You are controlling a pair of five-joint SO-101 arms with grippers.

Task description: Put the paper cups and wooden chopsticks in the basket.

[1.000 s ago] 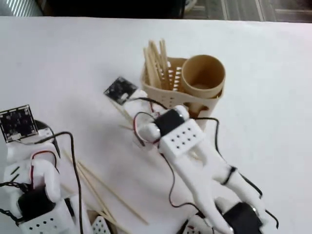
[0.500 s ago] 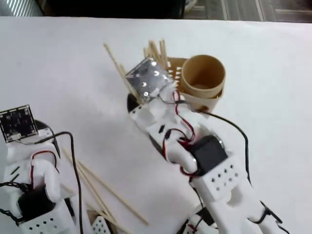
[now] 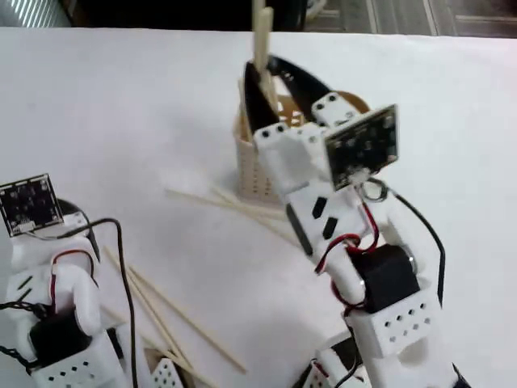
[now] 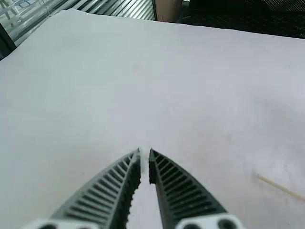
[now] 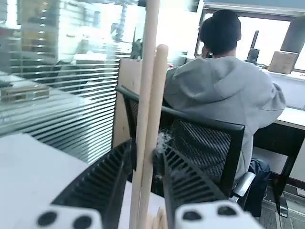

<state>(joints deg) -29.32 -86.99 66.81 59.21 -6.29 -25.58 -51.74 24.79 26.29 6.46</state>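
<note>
**Right end effector.** The right gripper [image 5: 144, 150] was clamped on a pair of pale wooden chopsticks [image 5: 151, 95]. The black ribbed fingers [image 5: 109, 176] pressed the pair from both sides. The sticks stood upright and extended well past the fingertips. In the high view, the right gripper [image 3: 271, 79] was directly above the cream perforated plastic basket [image 3: 250, 166], with the held chopsticks [image 3: 262, 34] pointing up and away from it. The lower ends of the sticks were hidden by the fingers, so contact with the basket could not be determined.

**Left end effector.** The left gripper [image 4: 144, 153] hung low over the table. Its fingertips were almost touching and nothing was between them. The left arm [image 3: 56, 323] was well apart from the basket.

**Surface.** The white table [image 3: 121, 105] carried loose wooden chopsticks [image 3: 234, 204] beside the foot of the basket, below the right gripper. A second scatter of sticks [image 3: 174, 319] lay just beside the left arm. One stick end [image 4: 281, 187] lay ahead of the left gripper, off to one side.

**Room.** Beyond the right gripper stood a black mesh office chair [image 5: 205, 138] and slatted window blinds [image 5: 62, 95].
</note>
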